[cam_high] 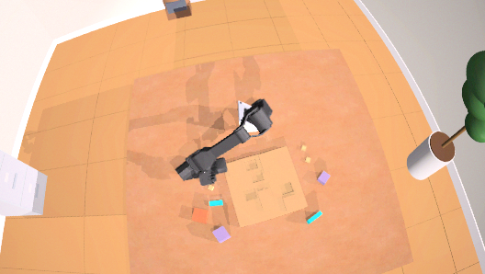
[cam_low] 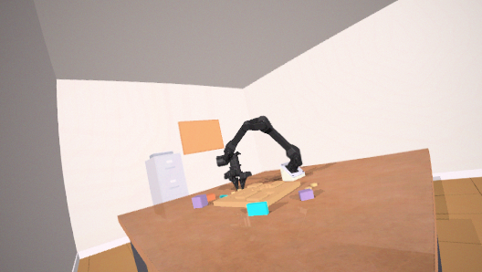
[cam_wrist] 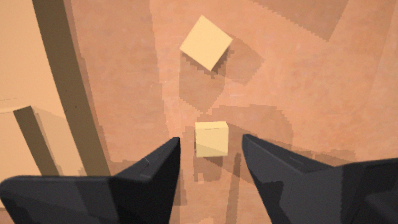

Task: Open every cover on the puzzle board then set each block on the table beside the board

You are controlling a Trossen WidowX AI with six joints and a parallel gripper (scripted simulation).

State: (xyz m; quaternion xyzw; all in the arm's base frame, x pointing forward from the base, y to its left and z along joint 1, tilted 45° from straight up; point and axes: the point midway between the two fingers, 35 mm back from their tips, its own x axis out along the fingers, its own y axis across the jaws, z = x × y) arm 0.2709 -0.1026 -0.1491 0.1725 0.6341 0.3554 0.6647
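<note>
Fingers (cam_low: 239,187) partly open, holding nothing; small yellow block (cam_wrist: 212,140) between tips, second block (cam_wrist: 206,43) near, board (cam_high: 266,156) (cam_low: 258,193) (cam_wrist: 30,60) beside.

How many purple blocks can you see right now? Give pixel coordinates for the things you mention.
2. One purple block (cam_high: 221,234) (cam_low: 199,201) sits near the orange block (cam_high: 200,215) (cam_low: 211,197); the other (cam_high: 323,177) (cam_low: 306,194) across the board (cam_high: 275,162) (cam_low: 225,204) (cam_wrist: 20,45). Covers or the arm could hide more.

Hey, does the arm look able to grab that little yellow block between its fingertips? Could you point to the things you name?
Probably yes: the hand (cam_high: 212,176) (cam_low: 239,188) (cam_wrist: 211,142) is open, with gaps both sides of the yellow block (cam_wrist: 212,143) and nothing visible blocking either finger.
</note>
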